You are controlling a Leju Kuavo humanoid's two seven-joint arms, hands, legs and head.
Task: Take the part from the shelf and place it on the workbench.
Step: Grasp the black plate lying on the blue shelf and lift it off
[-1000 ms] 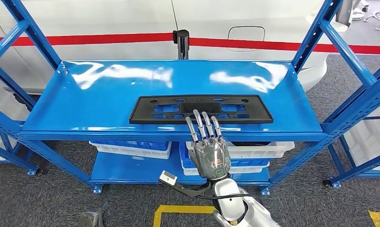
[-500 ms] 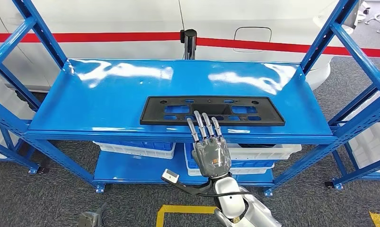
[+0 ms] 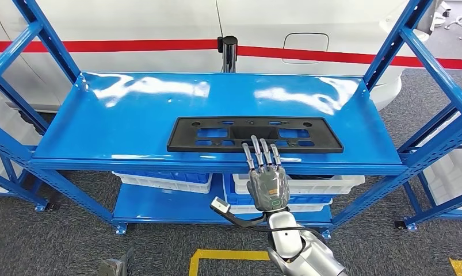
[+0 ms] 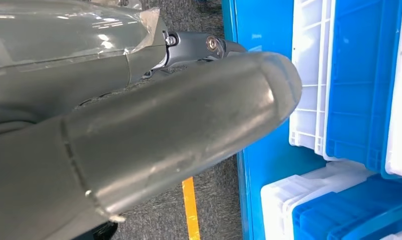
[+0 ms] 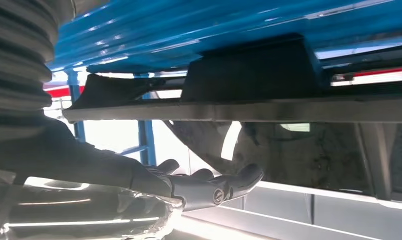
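Note:
A flat black plastic part [image 3: 327, 137] with several cut-outs lies on the top level of the blue shelf [image 3: 130, 118], near its front edge. My right hand [image 3: 267, 184] is raised in front of the shelf with its fingers [image 3: 257, 150] stretched out over the part's near edge, gripping nothing. In the right wrist view the part [image 5: 249, 70] sits close beyond the outstretched fingers [image 5: 209, 187], with a gap between them. My left hand [image 4: 153, 130] hangs low beside the lower shelf and holds nothing.
White and blue bins [image 3: 159, 181] stand on the lower shelf level, also beside my left hand [image 4: 354, 75]. Blue uprights [image 3: 430, 57] frame both ends of the shelf. A white vehicle body with a red stripe [image 3: 130, 45] and a black post [image 3: 229, 52] stand behind. Yellow lines [image 3: 228, 254] mark the floor.
The camera shifted a little. My right hand has moved slightly to the right along the part's front edge, fingers still stretched out. The part lies where it was.

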